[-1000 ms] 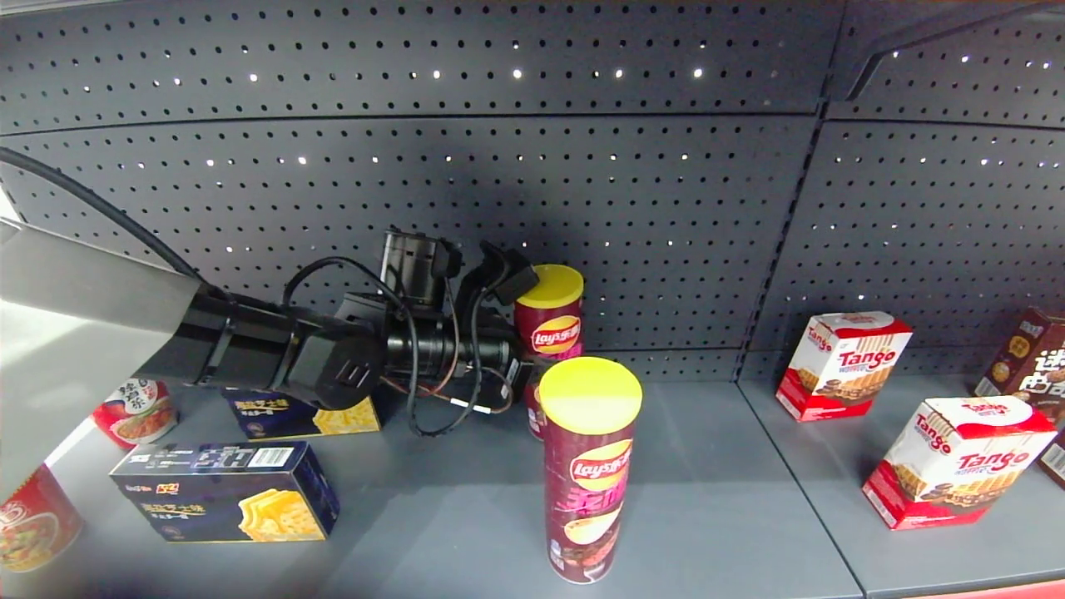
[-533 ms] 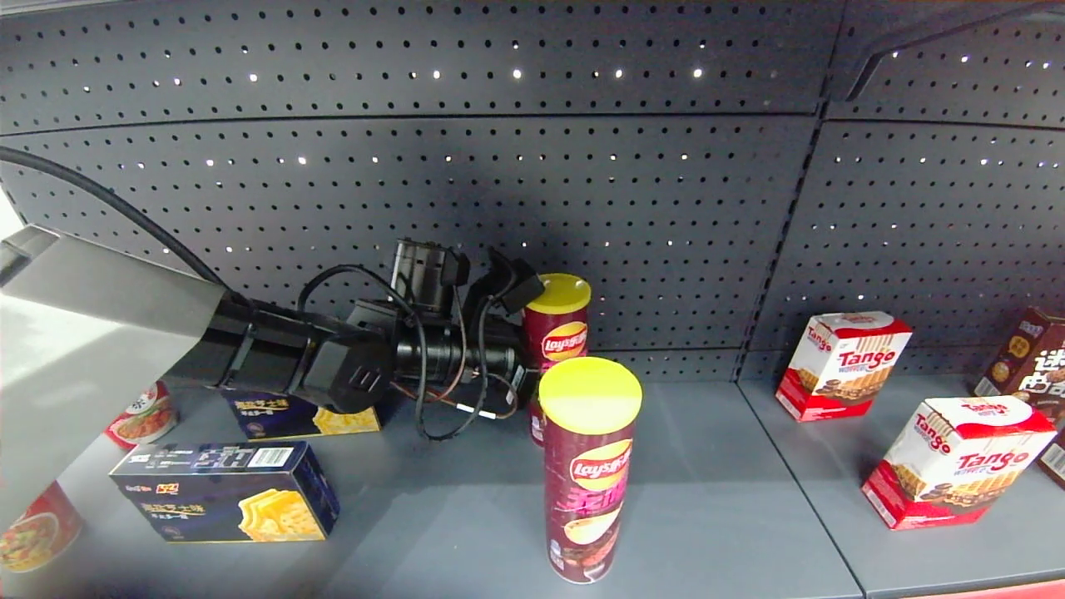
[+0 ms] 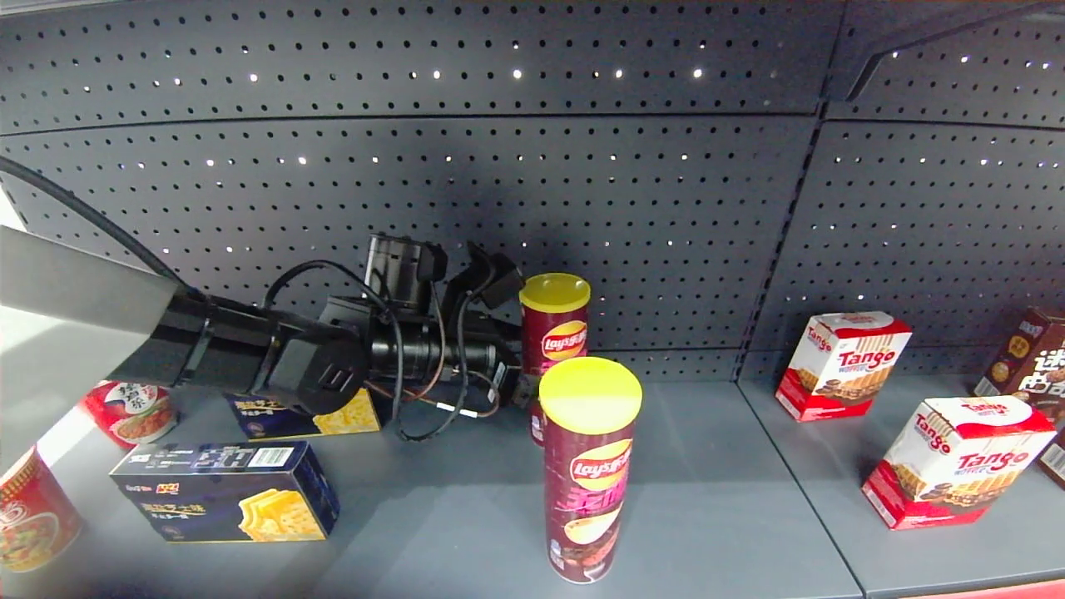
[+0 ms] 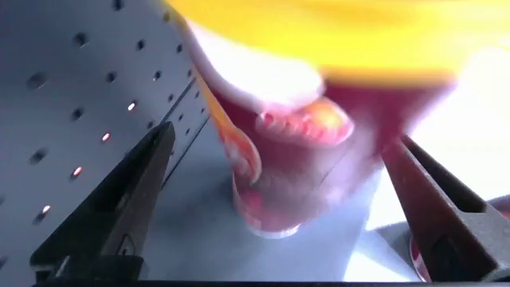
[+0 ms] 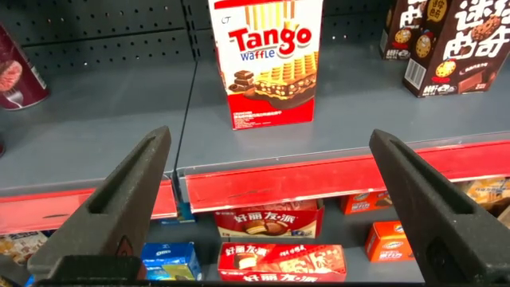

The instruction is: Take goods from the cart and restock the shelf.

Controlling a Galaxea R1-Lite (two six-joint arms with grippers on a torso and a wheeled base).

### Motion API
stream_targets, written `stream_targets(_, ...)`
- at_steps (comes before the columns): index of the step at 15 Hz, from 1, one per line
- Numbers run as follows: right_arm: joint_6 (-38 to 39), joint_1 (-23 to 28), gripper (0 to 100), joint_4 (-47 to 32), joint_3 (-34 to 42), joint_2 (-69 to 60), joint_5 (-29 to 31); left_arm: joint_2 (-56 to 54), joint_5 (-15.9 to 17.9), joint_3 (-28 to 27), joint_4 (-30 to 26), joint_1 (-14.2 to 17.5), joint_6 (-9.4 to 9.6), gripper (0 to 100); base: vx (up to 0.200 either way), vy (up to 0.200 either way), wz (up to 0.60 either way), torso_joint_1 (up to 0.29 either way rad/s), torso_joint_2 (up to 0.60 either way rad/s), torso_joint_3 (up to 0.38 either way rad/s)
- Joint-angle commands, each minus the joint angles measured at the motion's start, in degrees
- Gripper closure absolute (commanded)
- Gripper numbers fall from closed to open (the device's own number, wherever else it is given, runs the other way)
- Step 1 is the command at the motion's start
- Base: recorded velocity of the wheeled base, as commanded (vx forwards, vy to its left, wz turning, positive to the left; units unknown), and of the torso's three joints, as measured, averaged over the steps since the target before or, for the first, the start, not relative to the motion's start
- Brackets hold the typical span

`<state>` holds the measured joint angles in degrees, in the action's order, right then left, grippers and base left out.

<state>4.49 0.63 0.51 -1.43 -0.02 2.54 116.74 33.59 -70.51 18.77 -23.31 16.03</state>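
Left gripper (image 4: 279, 139): fingers spread wide, straddling the rear chip can (image 3: 555, 333). The can stands upright on the shelf (image 3: 707, 499), close to the pegboard back wall (image 3: 666, 208). There's a clear gap between the can and the pegboard-side finger (image 4: 127, 199). The other finger (image 4: 438, 207) sits very close to the can; can't tell if it touches, too blurred.

Room around those fingers:
- Behind them the pegboard is close, little margin.
- Ahead of the tips, past the can, is bare shelf.
- Toward the shelf's front edge a second chip can (image 3: 589, 466) stands upright, near the rear one but apart from it.
- Under and behind the wrist are two cracker boxes (image 3: 225, 491), lying flat.

Right gripper (image 5: 271, 134): fingers fully apart, nothing between them, touching nothing. It hangs off the shelf's front lip (image 5: 319, 179). Beyond the tips:
- A waffle box (image 5: 267, 60) stands roughly centred between the fingers.
- Chocolate boxes (image 5: 442, 44) stand past the one finger.
- Open shelf runs past the other.
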Motion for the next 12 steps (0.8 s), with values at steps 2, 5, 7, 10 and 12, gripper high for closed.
stream_targets(2,0.0,0.0,0,0.0,-0.1,0.0,0.0,-4.6,0.0,4.1,0.4,1.2,0.49,0,0.0,0.0,0.0,0.0,0.0,0.0)
stream_targets(5,0.0,0.0,0,0.0,-0.1,0.0,0.0,-8.3,0.0,8.1,0.3,2.3,2.07,0,0.0,0.0,0.0,0.0,0.0,0.0)
stream_targets(7,0.0,0.0,0,0.1,0.0,0.0,0.0,-10.9,0.0,9.0,0.3,4.0,2.07,0,0.0,0.0,0.0,0.0,0.0,0.0)
stream_targets(10,0.0,0.0,0,0.0,0.0,0.0,0.0,-14.9,-0.5,9.4,0.0,6.3,2.07,0,0.0,0.0,0.0,0.0,0.0,0.0)
stream_targets(12,0.0,0.0,0,0.0,0.0,0.0,0.0,-19.4,-3.5,11.3,0.4,8.0,2.16,0,0.0,0.0,0.0,0.0,0.0,0.0)
